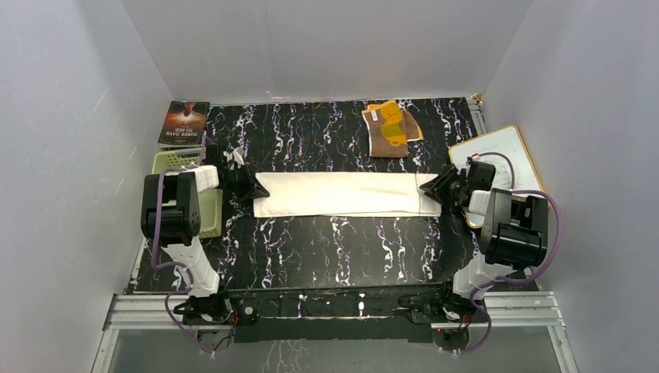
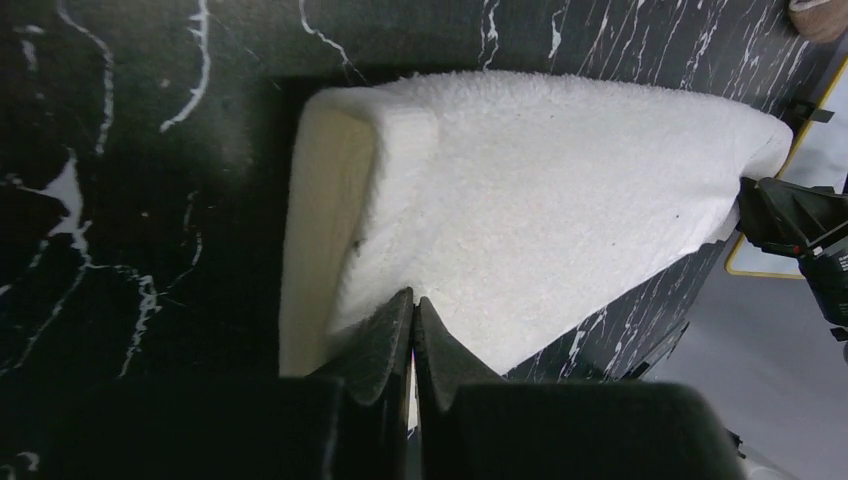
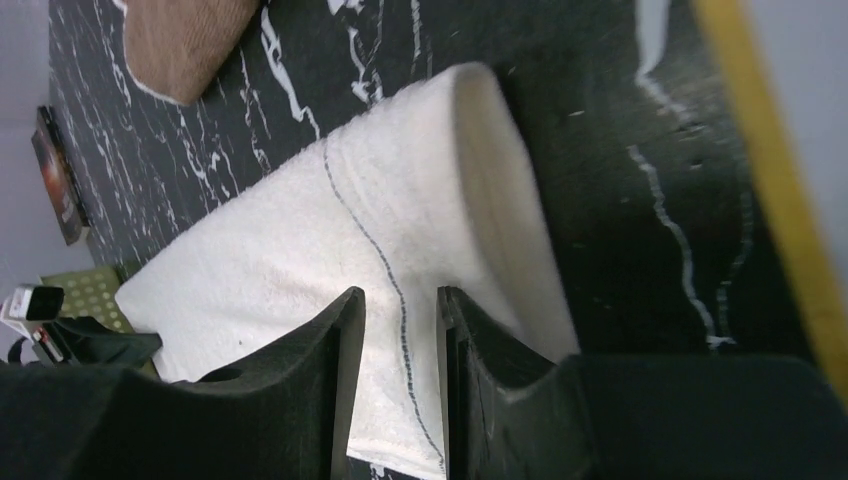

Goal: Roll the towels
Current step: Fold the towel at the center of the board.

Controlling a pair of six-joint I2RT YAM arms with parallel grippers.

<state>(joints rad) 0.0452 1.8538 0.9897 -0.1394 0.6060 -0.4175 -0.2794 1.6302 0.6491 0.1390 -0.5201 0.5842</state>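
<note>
A cream-white towel [image 1: 342, 194] lies folded in a long strip across the middle of the black marble table [image 1: 311, 249]. At its left end my left gripper [image 1: 252, 186] [image 2: 413, 295] is shut, tips pinched on the towel [image 2: 540, 200], whose end curls up beside the fingers. My right gripper [image 1: 430, 189] [image 3: 400, 295] is at the right end, not gripping it: the towel [image 3: 330, 230] with its dark stitched line lies beneath the narrow gap between the jaws, and that end also curls upward. The brown towel with yellow-orange pattern [image 1: 388, 132] [image 3: 185, 40] lies crumpled at the back right, apart from both grippers.
A white board with a wooden frame [image 1: 505, 155] lies at the right table edge, just behind my right arm. A green basket [image 1: 175, 161] and a book [image 1: 185, 123] sit off the table's left rear corner. White walls enclose three sides.
</note>
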